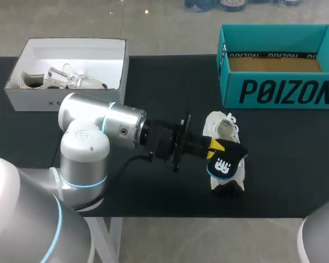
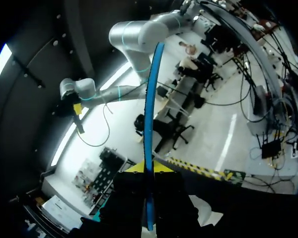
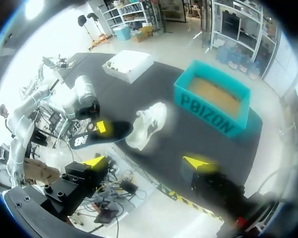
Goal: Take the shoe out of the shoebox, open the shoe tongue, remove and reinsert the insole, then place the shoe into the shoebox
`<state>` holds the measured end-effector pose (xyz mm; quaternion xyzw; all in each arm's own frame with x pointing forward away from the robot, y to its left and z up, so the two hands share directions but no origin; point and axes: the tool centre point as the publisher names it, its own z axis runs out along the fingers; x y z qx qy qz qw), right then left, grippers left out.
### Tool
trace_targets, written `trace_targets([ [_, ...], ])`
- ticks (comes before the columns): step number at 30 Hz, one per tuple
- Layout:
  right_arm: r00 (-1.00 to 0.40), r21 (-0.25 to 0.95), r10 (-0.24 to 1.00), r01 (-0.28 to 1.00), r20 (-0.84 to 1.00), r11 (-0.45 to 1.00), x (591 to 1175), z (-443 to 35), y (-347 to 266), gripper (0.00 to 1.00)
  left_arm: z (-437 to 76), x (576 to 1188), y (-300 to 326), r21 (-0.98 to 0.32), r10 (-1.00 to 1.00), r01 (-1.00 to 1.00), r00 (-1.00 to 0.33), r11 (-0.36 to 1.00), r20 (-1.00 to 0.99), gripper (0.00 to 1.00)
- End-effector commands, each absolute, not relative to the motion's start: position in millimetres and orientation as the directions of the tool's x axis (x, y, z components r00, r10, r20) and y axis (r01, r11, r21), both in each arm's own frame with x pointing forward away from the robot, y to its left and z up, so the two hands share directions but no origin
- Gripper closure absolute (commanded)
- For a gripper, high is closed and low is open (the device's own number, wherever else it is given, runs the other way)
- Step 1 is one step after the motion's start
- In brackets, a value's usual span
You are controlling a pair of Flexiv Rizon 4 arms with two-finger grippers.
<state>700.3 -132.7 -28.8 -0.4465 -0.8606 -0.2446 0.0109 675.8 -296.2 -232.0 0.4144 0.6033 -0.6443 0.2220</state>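
My left arm (image 1: 98,129) reaches in well above the near side of the black table (image 1: 296,164). Its gripper (image 1: 214,147) is pinched on a black insole (image 1: 226,160), which has a blue rim and a white logo on its flat face. In the left wrist view the insole (image 2: 149,148) shows edge-on as a thin blue line, running up between the 2 fingers (image 2: 131,198) that press it from either side.

The white shoe (image 1: 226,125) lies on the table, outside the shoebox, just past the gripper. From above, the insole covers the shoe's middle; they do not touch. In the right wrist view the insole (image 3: 102,134) sits beside the shoe (image 3: 149,124), on the side of my left arm.

The right gripper (image 3: 148,162) hangs high and well back from the table, its 2 yellow tips spread wide with nothing between them.

Further off, the teal shoebox (image 1: 279,90) stands open at the far right, its brown floor bare. At the far left an open white box (image 1: 66,101) holds pale things that I cannot make out.
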Motion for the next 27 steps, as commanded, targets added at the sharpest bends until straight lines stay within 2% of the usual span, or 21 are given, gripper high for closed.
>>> trace_targets([
  [1,-0.6,0.404,0.763,0.776,0.239,0.483,703,-27,-132,0.0,-246,679,-303,-0.59,0.204,0.785,-0.557,-0.187,-0.805,1.0],
  [27,-0.6,0.404,0.763,0.776,0.239,0.483,703,-27,-132,0.0,-285,692,-301,-0.632,0.258,0.762,-0.587,-0.144,-0.767,1.0],
])
